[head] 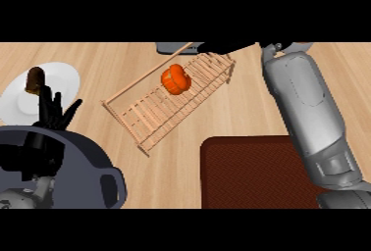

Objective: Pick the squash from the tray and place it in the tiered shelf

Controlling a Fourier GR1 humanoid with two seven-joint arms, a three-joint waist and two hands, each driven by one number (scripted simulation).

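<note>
Pale wooden worktop (145,56) filling the view, seen steeply from above. At the middle, set slantwise, slatted wooden shelf (163,110), one end nearer, the other toward the top edge. Orange squash (175,78) lying on the slats in the far half of the shelf, well apart from the tray (250,171). Tray dark red, at lower right, near the shelf's nearer end but apart from it. Right forearm (308,108), grey, stretched from the lower right corner past the tray's right side up to the top edge. Right hand (226,47), black, at the top edge just beyond the shelf's far end, apart from the squash. Largely cut off there, so released or clenched: cannot tell. Left hand (54,110) at the left, resting, fingers (49,103) straight and released, pointing up, grasping nothing. Behind it, white plate (65,78) with a brown thing (35,79) on it. Grey thing (172,47) at the top edge, touching or just behind the shelf's far corner; which, cannot tell.
</note>
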